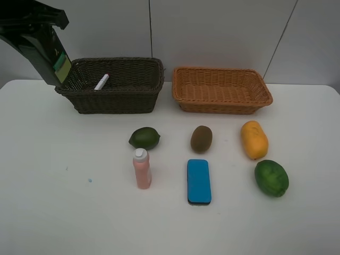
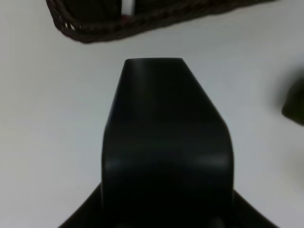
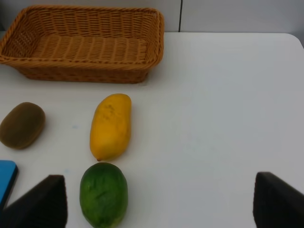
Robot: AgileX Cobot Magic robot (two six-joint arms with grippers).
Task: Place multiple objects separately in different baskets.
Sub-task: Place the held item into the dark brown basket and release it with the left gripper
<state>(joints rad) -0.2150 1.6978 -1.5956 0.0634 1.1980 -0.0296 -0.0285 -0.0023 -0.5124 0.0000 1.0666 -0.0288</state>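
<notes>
Right fingers (image 3: 42,204): spread wide, gripping nothing. The larger green fruit (image 3: 103,194) lies on the tabletop (image 1: 64,212) between the tips, nearer one of them and touching neither. Beyond it is the mango (image 3: 110,126), orange-yellow, then the tan basket (image 3: 85,71). The brown kiwi (image 3: 22,125) and a corner of the eraser (image 3: 6,183) lie off to one side. Left fingers (image 2: 83,216): only dark slivers show on either side of the pump bottle (image 2: 166,142), which fills the wrist view between them; they are clamped on it. In the high view the pump bottle hangs tilted, off the tabletop, at the outer end of the dark basket (image 1: 114,101). Its label (image 1: 62,66) is green and yellow, with writing too small to read. The body is very dark green. Near row: pink bottle (image 1: 142,170) with white cap, apparently upright; beside it the eraser, blue and flat. Next row: smaller green fruit (image 1: 144,138), kiwi, mango, each apart from the others. Far: the dark basket, the deeper one, holds the white tube (image 1: 101,82) lying aslant inside. The tan basket, shallower, sits just beside it, not touching.
</notes>
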